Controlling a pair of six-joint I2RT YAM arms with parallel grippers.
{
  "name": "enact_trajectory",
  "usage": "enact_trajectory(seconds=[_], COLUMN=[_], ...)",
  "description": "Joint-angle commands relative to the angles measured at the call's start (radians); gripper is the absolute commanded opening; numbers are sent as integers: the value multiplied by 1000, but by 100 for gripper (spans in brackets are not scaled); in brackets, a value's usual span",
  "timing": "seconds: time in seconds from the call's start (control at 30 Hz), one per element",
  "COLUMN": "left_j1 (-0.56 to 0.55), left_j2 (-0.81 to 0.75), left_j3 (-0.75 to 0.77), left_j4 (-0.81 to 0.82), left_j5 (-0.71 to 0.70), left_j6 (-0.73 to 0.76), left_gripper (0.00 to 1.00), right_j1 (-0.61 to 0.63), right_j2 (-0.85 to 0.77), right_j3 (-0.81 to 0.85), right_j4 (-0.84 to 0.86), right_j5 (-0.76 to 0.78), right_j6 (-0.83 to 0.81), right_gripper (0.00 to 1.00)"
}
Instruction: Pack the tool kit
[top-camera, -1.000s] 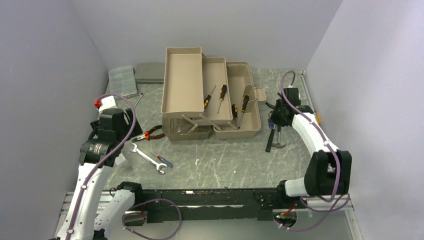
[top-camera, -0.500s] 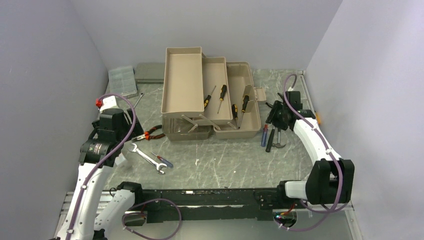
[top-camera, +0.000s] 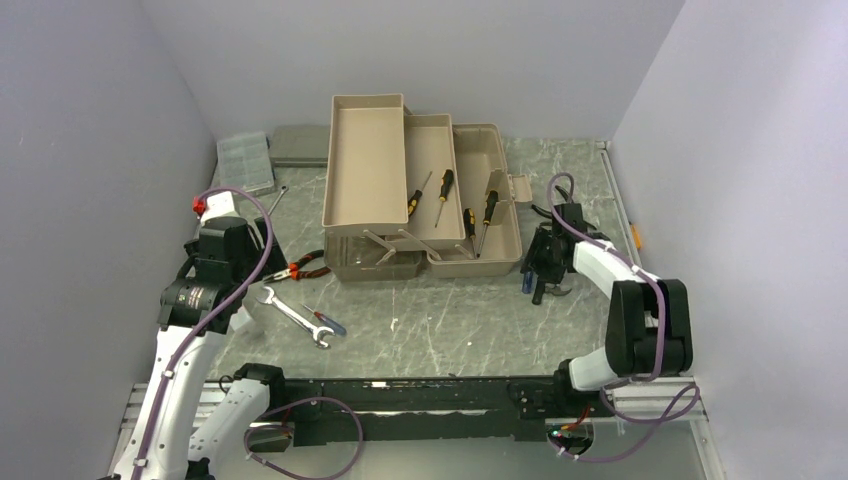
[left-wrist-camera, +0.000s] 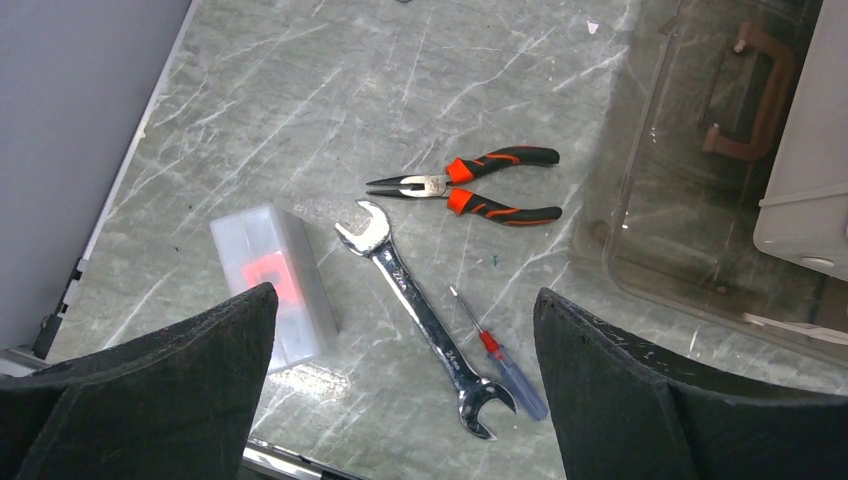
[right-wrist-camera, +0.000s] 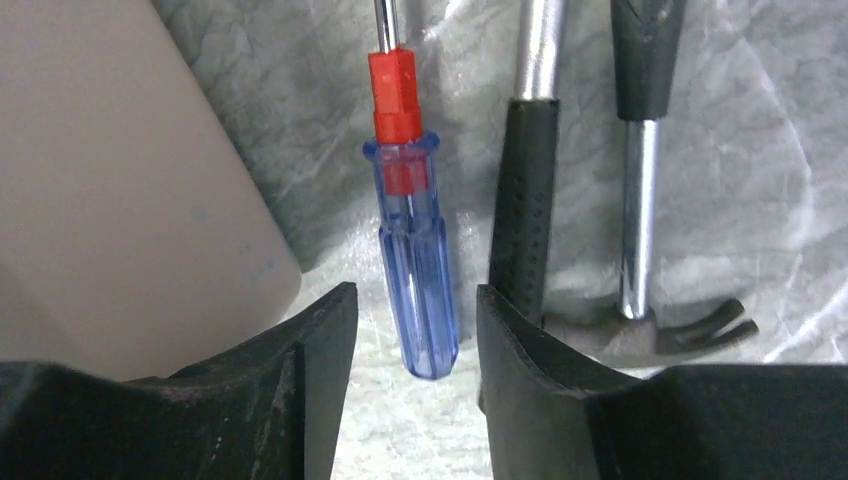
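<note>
Far across the middle of the surface (top-camera: 450, 320), the toolbox (top-camera: 480, 150) is sitting open, its trays (top-camera: 365, 170) fanning out to the left. Black-and-yellow screwdrivers (top-camera: 445, 185) are lying inside. Just right of the box, a blue screwdriver (right-wrist-camera: 415, 290) is lying on the surface beside two hammers (right-wrist-camera: 525, 220). The right jaws are standing spread around the blue handle, with a gap showing on each side, pinching nothing. At the box's left side its smoky lid (left-wrist-camera: 690, 200) is resting near the pliers (left-wrist-camera: 470, 187), a wrench (left-wrist-camera: 420, 310), a small screwdriver (left-wrist-camera: 505, 365) and a clear little box (left-wrist-camera: 275, 285). The left jaws are hanging over the surface near these, spread wide and holding nothing. An organiser (top-camera: 246, 162) and a grey case (top-camera: 300, 145) are sitting at the far left.
</note>
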Motion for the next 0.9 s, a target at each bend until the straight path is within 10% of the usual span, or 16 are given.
enact_trajectory(seconds=[0.0,0.17,0.37,0.87], left_j1=[5,5,6,-1], left_j2=[-2,-6,-14,-25], left_j3=[31,45,83,42], left_j4=[29,32,47,365], left_j5=[-1,19,190,1132], left_j6=[19,33,140,3], left_gripper=[99,100,99,99], right_j1=[16,55,58,58], right_j2=[56,144,88,-376], right_j3=[14,53,44,281], right_j4=[71,55,59,-213], right_j5=[21,103,86,-38], right_j6=[5,12,29,-40], right_gripper=[54,57,0,0])
